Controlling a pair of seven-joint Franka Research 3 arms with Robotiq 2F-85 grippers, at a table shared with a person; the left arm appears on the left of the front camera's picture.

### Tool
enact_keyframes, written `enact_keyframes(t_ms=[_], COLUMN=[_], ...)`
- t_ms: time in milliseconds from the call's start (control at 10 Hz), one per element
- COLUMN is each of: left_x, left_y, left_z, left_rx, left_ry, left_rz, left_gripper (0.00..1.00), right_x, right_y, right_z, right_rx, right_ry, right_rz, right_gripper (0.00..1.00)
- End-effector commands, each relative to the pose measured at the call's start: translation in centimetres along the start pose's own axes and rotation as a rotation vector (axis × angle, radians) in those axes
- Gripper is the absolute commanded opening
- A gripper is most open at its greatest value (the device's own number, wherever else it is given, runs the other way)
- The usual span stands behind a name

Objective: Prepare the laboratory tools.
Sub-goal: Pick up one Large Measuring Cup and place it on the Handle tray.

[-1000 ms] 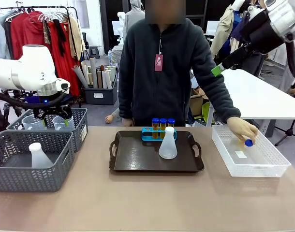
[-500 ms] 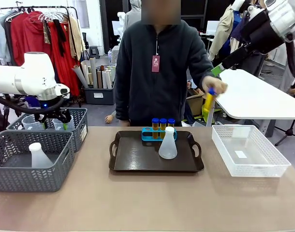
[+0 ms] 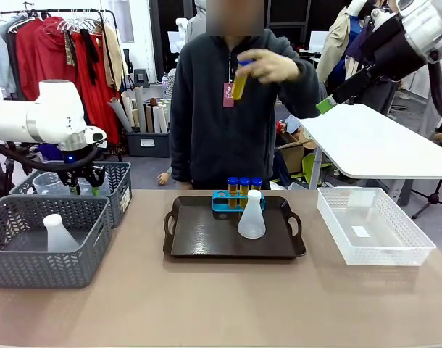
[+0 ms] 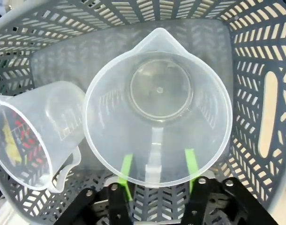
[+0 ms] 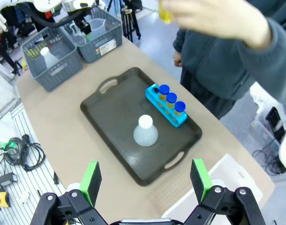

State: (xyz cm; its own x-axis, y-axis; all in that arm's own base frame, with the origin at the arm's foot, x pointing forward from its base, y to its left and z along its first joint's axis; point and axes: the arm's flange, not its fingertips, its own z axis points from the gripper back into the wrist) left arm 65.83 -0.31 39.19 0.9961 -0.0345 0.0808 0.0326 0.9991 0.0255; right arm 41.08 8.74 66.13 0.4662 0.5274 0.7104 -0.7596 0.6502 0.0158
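Left gripper [image 4: 158, 159] half open, left of tray [image 3: 206, 235], pads [image 4: 126, 168] astride handle of beaker [image 4: 158, 89] in basket [image 4: 255, 56]; grip you cannot confirm; right gripper [image 5: 146, 174] wide, empty, high, right of tray; flask [image 3: 251, 217] and three tubes [image 3: 244, 185] on tray; person's hand [image 3: 268, 67] holds fourth tube [image 3: 238, 85] above it.

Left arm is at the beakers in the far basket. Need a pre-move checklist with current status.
1. Fingers of the left gripper either side of the beaker handle: ok.
2. Firm grip on it: cannot tell.
3. Room around it: cannot tell; second beaker sits tilted close beside.
4. Free space on the tray beside the flask: ok.
5. Person's hand off the tray, raised with a tube: ok.
6. The right gripper open, raised high: ok.
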Motion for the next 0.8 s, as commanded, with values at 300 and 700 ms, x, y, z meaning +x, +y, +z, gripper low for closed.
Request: enact_keyframes(t_ms=[300,700], left_x=[-1.0,-3.3], left_y=[0.6,-0.7], left_z=[2.0,8.5], left_rx=[-0.051,-0.057], left_ry=[0.003,-0.032], left_rz=[-0.008,-0.036], left_gripper=[0.00,0.00], right_x=[-0.1,-0.1], right_y=[0.0,0.0], right_z=[-0.1,-0.1], right_rx=[0.018,0.018], right_ry=[-0.019,-0.019], right_rz=[-0.001,-0.001], right_gripper=[1.00,1.00])
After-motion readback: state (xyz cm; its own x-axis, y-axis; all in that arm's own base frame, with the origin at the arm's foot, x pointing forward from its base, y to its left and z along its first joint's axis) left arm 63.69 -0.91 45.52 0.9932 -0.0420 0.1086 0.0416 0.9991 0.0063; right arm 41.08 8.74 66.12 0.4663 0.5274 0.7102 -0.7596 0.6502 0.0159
